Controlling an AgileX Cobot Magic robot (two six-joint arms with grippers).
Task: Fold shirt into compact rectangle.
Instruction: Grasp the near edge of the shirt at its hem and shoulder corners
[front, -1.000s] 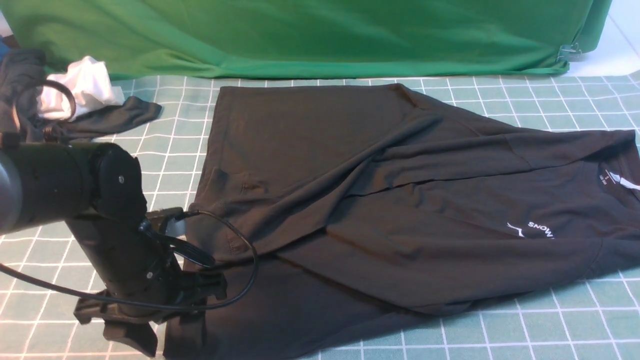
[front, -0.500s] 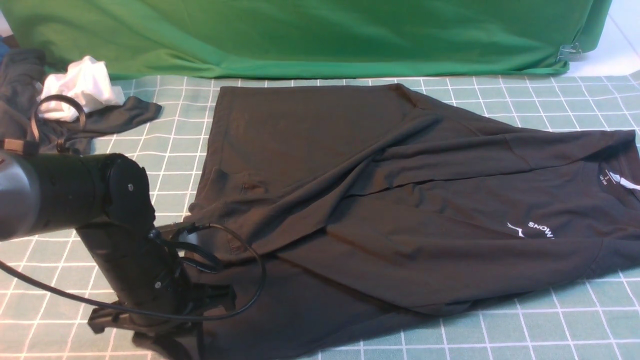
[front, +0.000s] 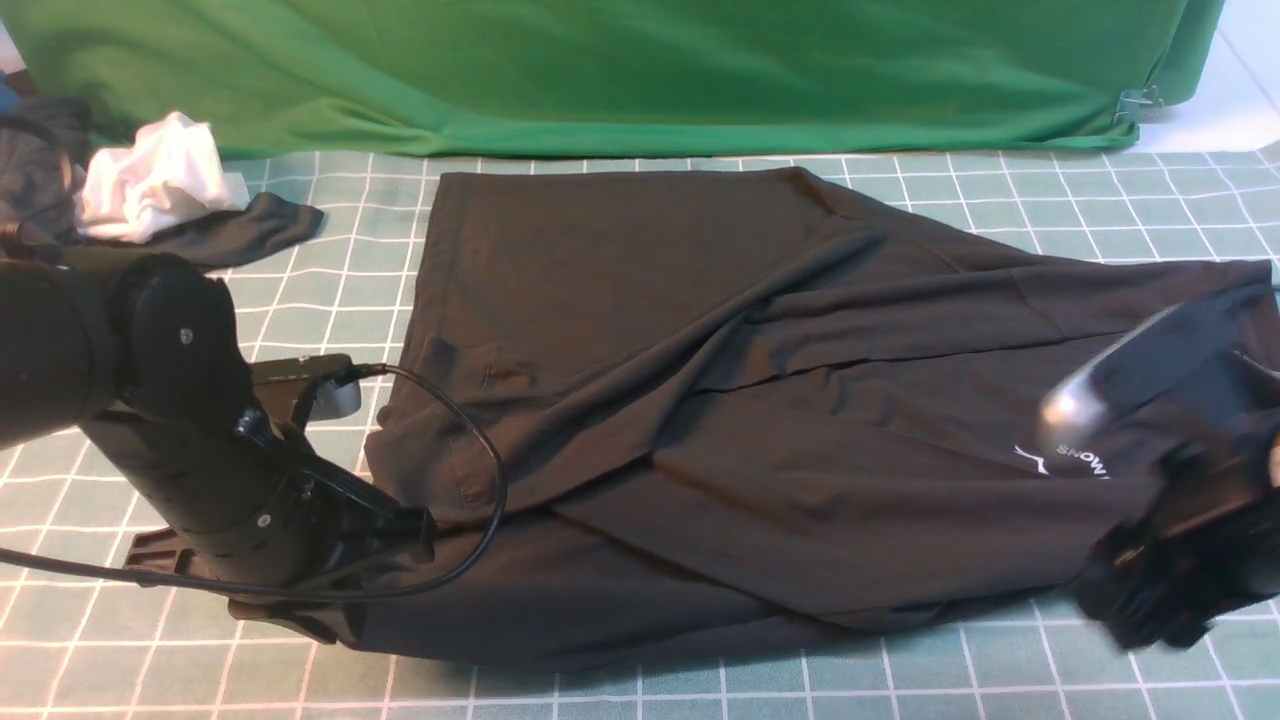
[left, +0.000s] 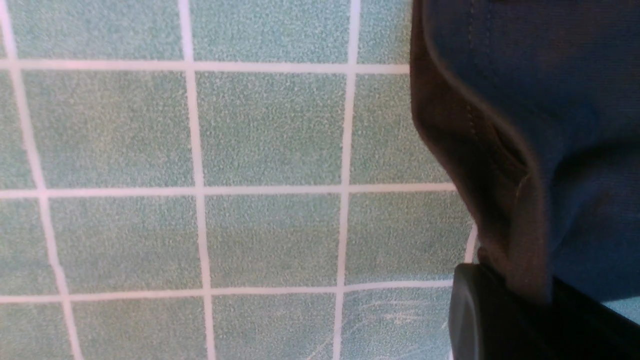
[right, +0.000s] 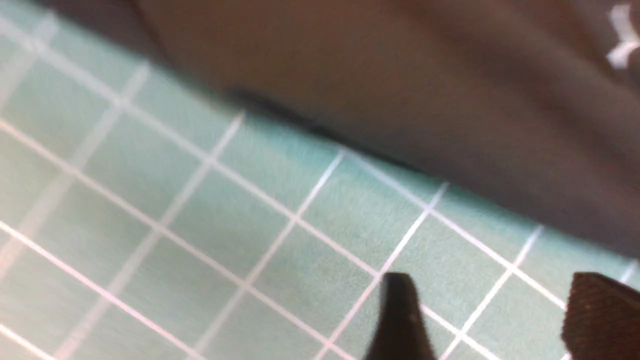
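Jaws first: the left gripper (left: 510, 305) is clamped on the hem of the shirt (front: 700, 400) toward the near-left corner of the tabletop (front: 1000, 680). The right gripper (right: 500, 325) gapes empty over bare grid, just beside the shirt's near edge on the right. The shirt sprawls across the middle, creased diagonally. Danger: that thin hem pinch may slip, and lifting could fold those creases in.
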